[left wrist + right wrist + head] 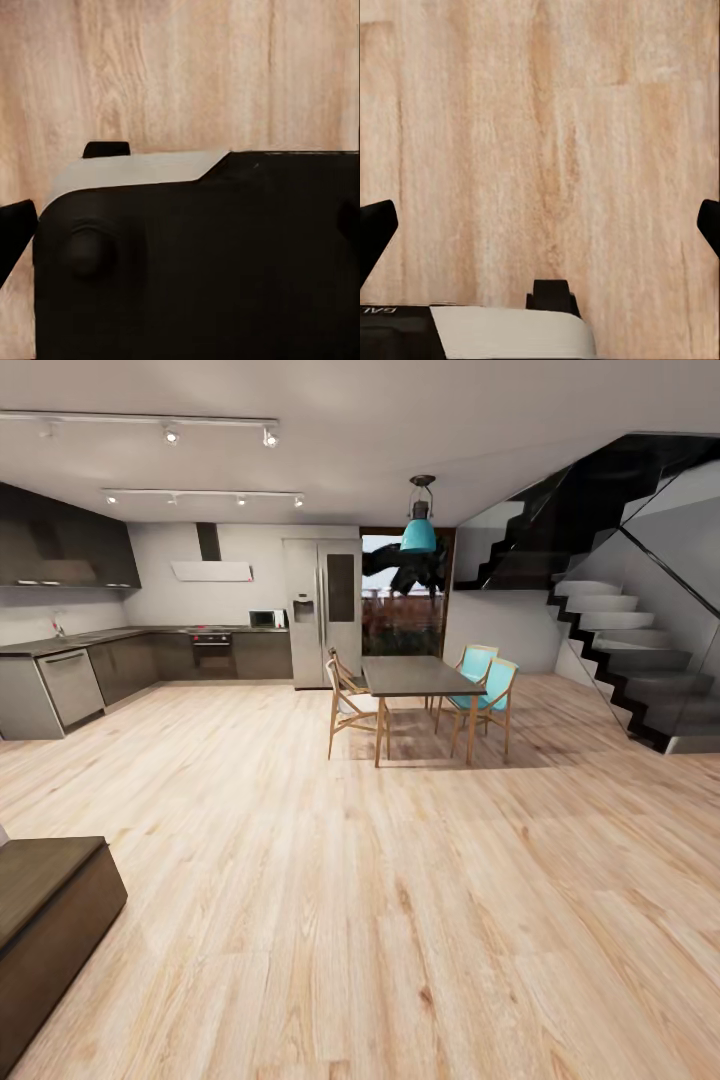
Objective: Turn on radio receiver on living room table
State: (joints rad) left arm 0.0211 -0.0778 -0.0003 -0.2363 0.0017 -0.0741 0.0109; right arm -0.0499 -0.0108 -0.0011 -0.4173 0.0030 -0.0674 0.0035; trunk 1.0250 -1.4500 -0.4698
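The robot is searching, facing the dining table (415, 676) beyond bare wood floor (400, 920), with no radio receiver here; both grippers' fingers spread wide over floorboards, so next it likely must turn toward the living room.

In the left wrist view, a large matte black housing (202, 262) fills the lower part of the frame, with a rounded corner at its left and a round raised knob (90, 251) on its face. Along its upper edge runs a light grey panel (135, 171) with a slanted right end, and a small black block (106, 149) sits above that. In the right wrist view, a grey-white curved panel (510, 330) lies along the bottom edge, topped by a small black block (551, 295), with a black strip bearing white lettering (390, 319) at lower left. Black fingertips (375, 232) enter at both side edges.
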